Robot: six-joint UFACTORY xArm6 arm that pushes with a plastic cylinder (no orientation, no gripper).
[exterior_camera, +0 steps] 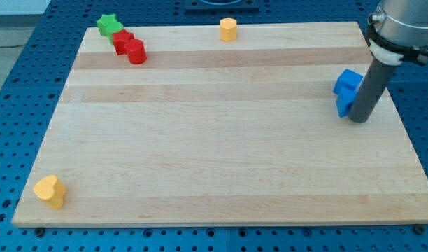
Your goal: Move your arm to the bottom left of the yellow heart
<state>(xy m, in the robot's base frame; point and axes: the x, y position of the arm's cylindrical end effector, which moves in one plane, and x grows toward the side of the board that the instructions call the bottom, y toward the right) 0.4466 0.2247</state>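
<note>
**Yellow heart sitting at bottom-left corner**

Yellow heart (50, 191) lying near the surface (221, 154) bottom-left edge. Green star (109, 25) touching red blocks (129, 47) top-left; yellow block (229, 29) top-centre. My tip (359, 120) pressing beside blue blocks (347, 91), right. No gripper fitted.

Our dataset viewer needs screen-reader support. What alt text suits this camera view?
My tip rests against the blue blocks at the wooden board's right edge, far from the yellow heart at bottom left. A green star, red blocks and a yellow block line the top.
</note>
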